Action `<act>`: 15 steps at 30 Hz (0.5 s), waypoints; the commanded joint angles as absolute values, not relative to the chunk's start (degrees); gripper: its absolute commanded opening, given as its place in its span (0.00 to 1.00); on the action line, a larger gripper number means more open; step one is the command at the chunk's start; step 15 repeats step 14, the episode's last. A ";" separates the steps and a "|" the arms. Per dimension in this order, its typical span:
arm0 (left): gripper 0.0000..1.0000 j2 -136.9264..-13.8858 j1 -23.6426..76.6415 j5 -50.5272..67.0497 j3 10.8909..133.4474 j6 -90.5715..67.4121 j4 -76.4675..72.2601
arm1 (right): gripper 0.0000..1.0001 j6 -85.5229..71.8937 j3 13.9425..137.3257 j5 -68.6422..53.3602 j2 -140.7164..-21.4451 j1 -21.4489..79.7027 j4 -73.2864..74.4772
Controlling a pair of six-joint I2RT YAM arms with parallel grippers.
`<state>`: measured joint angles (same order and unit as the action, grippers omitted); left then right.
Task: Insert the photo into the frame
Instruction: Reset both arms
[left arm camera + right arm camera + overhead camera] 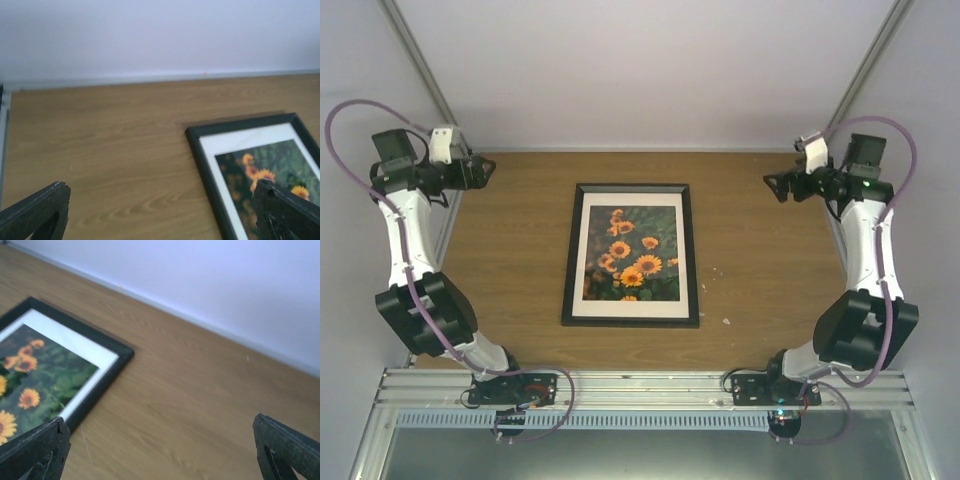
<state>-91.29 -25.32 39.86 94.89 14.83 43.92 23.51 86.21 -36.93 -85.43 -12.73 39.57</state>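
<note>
The black frame (573, 253) lies flat in the middle of the wooden table. The sunflower photo (631, 254) sits inside it, with a white mat border around it. The frame's corner and the photo also show in the left wrist view (200, 150) and the right wrist view (107, 372). My left gripper (490, 170) is raised at the table's far left, open and empty, apart from the frame. My right gripper (770, 186) is raised at the far right, open and empty, apart from the frame.
The wooden table (760, 270) is walled by white panels at the back and sides. A few small white specks (726, 321) lie right of the frame. A metal rail (640, 385) runs along the near edge by the arm bases.
</note>
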 commanded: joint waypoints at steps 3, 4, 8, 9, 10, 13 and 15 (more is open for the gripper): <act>0.99 -86.71 -27.16 37.72 78.96 17.22 38.33 | 1.00 23.87 71.91 -39.92 -83.97 -18.96 32.35; 0.99 -85.89 -27.16 37.18 75.51 17.56 37.38 | 1.00 24.02 70.19 -40.20 -83.85 -19.60 31.94; 0.99 -82.64 -27.16 36.07 67.72 18.62 33.69 | 1.00 24.30 64.86 -41.34 -82.72 -21.06 30.66; 0.99 -82.24 -27.16 36.62 66.70 18.89 33.28 | 1.00 24.42 64.05 -41.47 -82.45 -21.09 30.41; 0.99 -81.79 -27.16 37.12 66.08 19.08 32.97 | 1.00 24.43 63.58 -41.53 -82.22 -21.09 30.19; 0.99 -80.73 -27.08 37.56 65.01 18.31 31.23 | 1.00 24.20 62.87 -42.20 -81.80 -21.10 29.91; 0.99 -80.68 -27.07 37.58 65.37 17.87 31.06 | 1.00 24.07 62.77 -42.35 -81.72 -21.09 29.70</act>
